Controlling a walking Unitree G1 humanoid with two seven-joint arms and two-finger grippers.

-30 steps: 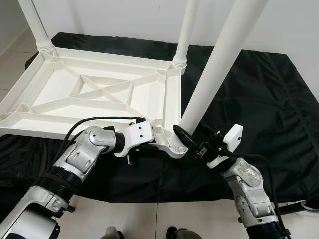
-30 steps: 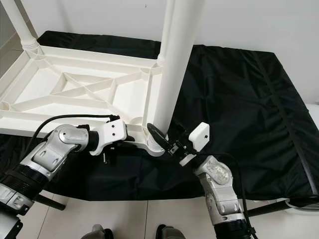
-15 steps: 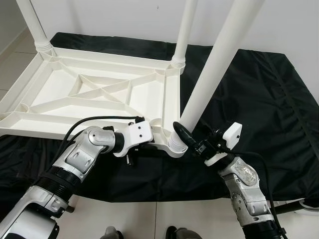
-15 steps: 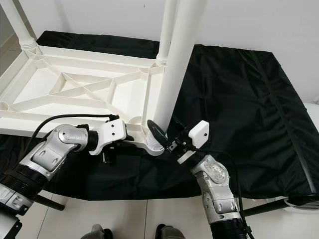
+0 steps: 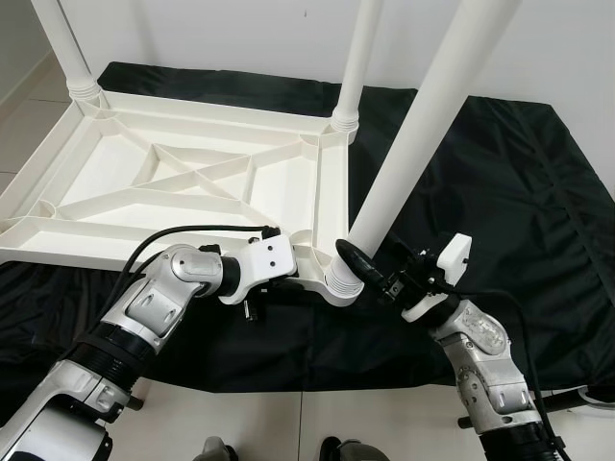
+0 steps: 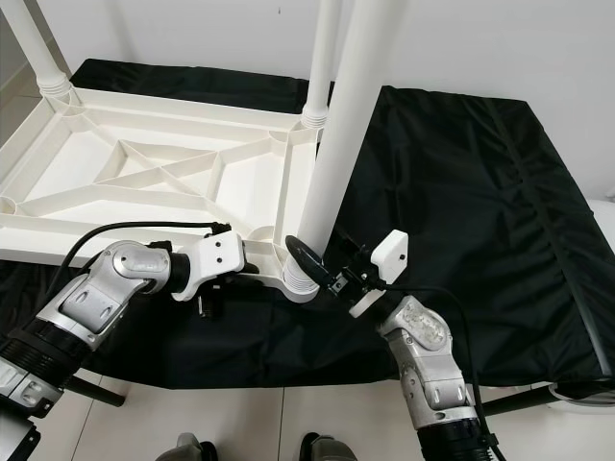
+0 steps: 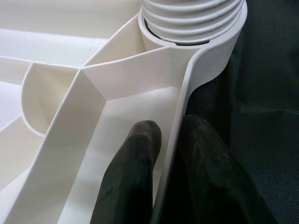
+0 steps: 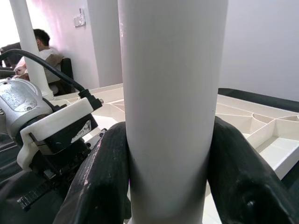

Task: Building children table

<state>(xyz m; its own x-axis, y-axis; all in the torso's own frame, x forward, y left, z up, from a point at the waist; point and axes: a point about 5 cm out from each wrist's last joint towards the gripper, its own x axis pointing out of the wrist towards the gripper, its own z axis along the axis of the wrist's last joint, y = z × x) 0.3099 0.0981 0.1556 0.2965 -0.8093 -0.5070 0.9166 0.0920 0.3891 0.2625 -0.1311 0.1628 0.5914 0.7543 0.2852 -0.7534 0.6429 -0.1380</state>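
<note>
**White children's table, upside down, one leg held at the near corner**

We list the tabletop [image 5: 183, 182] first: a white plastic panel lying underside up across the left and centre of the head views, its ribbed frame exposed. It rests on a black cloth [image 5: 500, 192] that covers a work table toward the right of the frame.

We count three legs. One stands in the far left corner [image 5: 60, 43], one in the far right corner [image 5: 357, 58]. The third leg [image 5: 423, 115] rises at a tilt from the threaded socket [image 5: 338, 279] at the near right corner, in the lower centre of the frame.

We note the right gripper [image 8: 170, 182] closed around the base of this third leg, one black finger on each side of the tube, just above the socket.

We note the left gripper [image 7: 170, 154] pinching the tabletop's thin edge wall beside the same socket, one finger inside the rim and one outside.

Pale floor tiles [image 5: 288, 423] run along the bottom edge.
</note>
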